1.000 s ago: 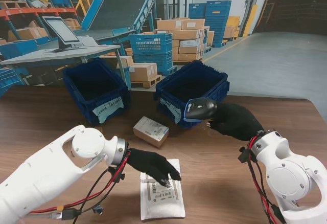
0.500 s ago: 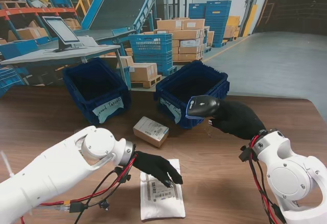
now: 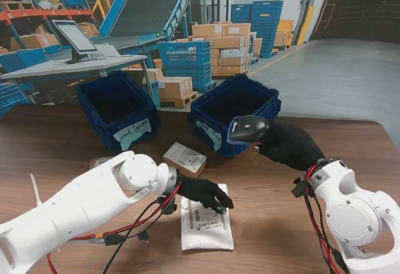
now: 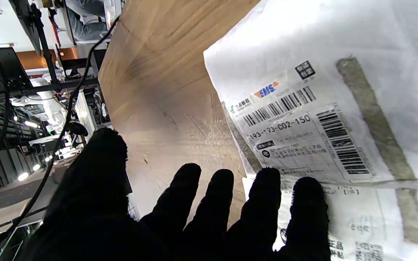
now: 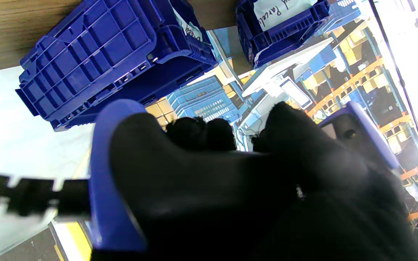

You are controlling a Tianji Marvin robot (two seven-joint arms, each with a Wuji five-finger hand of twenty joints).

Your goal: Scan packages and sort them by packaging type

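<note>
Wooden table (image 3: 75, 142): left hand (image 3: 203, 192) fingers (image 4: 263, 203) spread on white mailer (image 3: 206, 227); right hand (image 3: 290, 146) clasps scanner (image 3: 245, 129).

Both arms are glossy white, built of rounded shells with a disc-shaped joint cap near each wrist, and each ends in a black-gloved five-finger hand: the left hand (image 3: 204, 192) and the right hand (image 3: 289, 146). Red and black cables loop loosely along the left arm (image 3: 94, 199) and down the right arm (image 3: 350, 214). The glove fabric looks finely knitted at the fingertips (image 4: 262, 181), though the close view is dim.
</note>
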